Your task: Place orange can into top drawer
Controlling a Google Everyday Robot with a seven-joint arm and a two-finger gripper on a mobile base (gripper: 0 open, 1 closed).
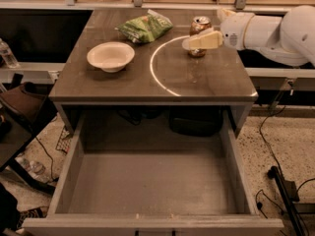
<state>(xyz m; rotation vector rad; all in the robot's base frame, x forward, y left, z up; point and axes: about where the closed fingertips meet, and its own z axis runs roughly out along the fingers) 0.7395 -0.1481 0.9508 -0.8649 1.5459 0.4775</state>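
Orange can [199, 25] stood upright at the far right of the tabletop [123, 85], not yet in the drawer [147, 181]. Gripper [201, 40] was at the can, reaching in from the right and crossing its lower body on the near side. It was wide open, not yet gripping. Contact unclear. White arm [268, 31] came in low from the far right.

The drawer was pulled fully out on the near side, floor bare. A white bowl [110, 56] sat on the left and a green snack bag [145, 27] at the far middle, both well apart from the can.

Risks, as a judgement:
- A sideways approach could nudge the can left or tip it if the gripper closed off-centre or too high. Light can, small base.
- A grip near the rim might slip once lifted.
- Carrying it to the drawer meant crossing the tabletop's near edge. Dropping down too early could knock the can against that edge.
- Letting go from high up could leave the can bouncing or rolling on the flat floor.
- The bowl and bag looked unlikely to get in the way.
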